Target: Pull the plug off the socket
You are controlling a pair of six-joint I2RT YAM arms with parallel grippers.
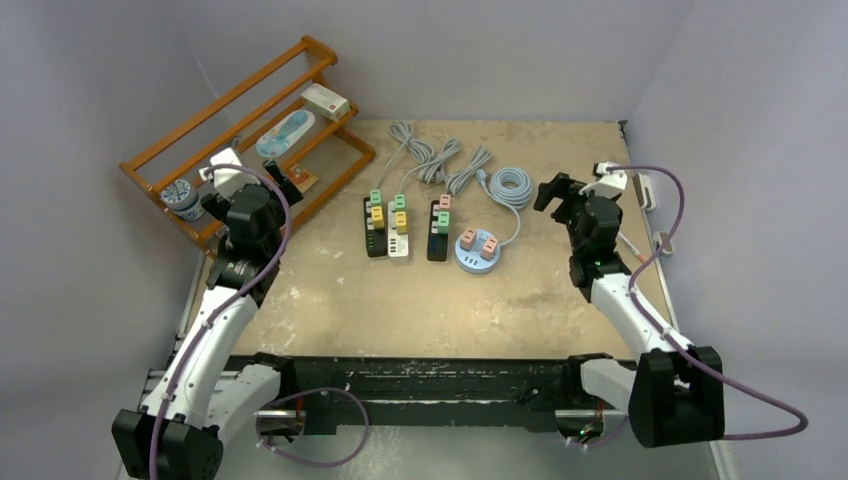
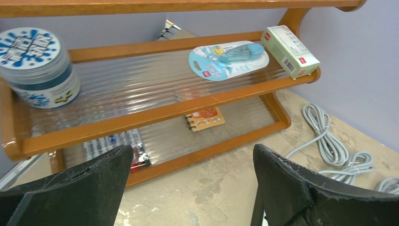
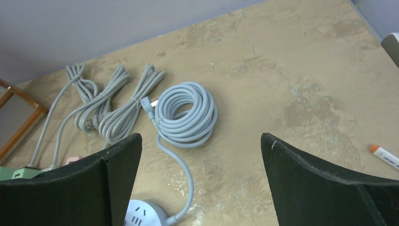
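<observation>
Wide, empty left tool [image 1: 283, 183] beside the rack [image 1: 240, 95], wide right tool [image 1: 555, 192] above the table [image 1: 560, 300]

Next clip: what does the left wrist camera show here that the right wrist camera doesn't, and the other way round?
Left wrist only: most of the wooden rack, with a blue-lidded tub, a blister pack and a small box on one shelf. Right wrist only: the round cable coil, the round white socket at the bottom edge, a marker. Both: bundled grey cables on the table; the left gripper and right gripper each stand open and empty.
</observation>
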